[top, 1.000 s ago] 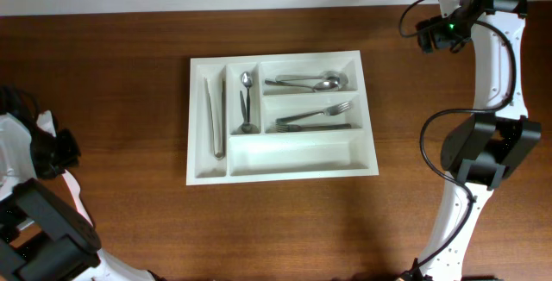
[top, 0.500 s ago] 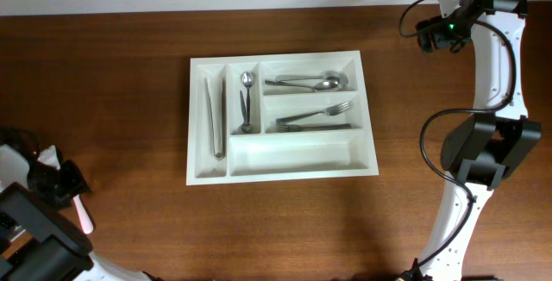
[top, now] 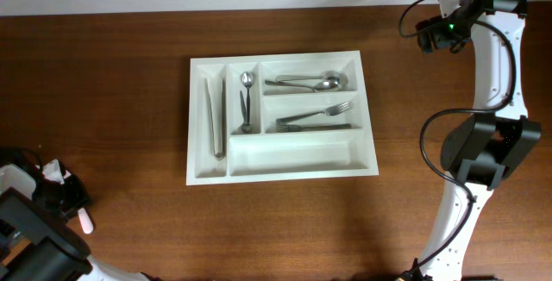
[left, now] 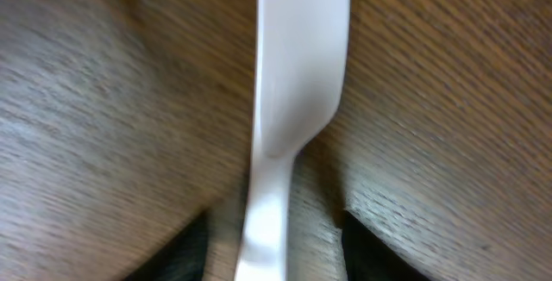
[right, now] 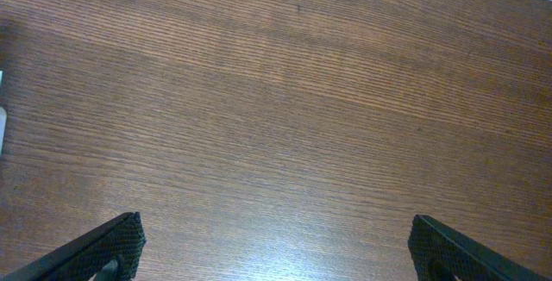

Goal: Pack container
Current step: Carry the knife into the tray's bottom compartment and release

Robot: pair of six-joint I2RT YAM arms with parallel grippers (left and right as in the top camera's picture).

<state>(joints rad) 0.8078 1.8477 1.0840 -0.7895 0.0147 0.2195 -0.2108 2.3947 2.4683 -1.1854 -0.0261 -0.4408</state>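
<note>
Left fingers (left: pixel 185 255) straddle white plastic utensil (left: pixel 297 74), gaps both sides, no grip; right gripper (right: pixel 276 242) spread, empty. Utensil looks light, stiff, slick: pinch narrow handle. Container (top: pixel 293 153) at 2 o'clock.

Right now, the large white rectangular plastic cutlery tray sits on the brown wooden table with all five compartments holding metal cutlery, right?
Not quite. The large white rectangular plastic cutlery tray sits on the brown wooden table with four of five compartments holding metal cutlery; the overhead view shows the long bottom compartment empty.
</note>
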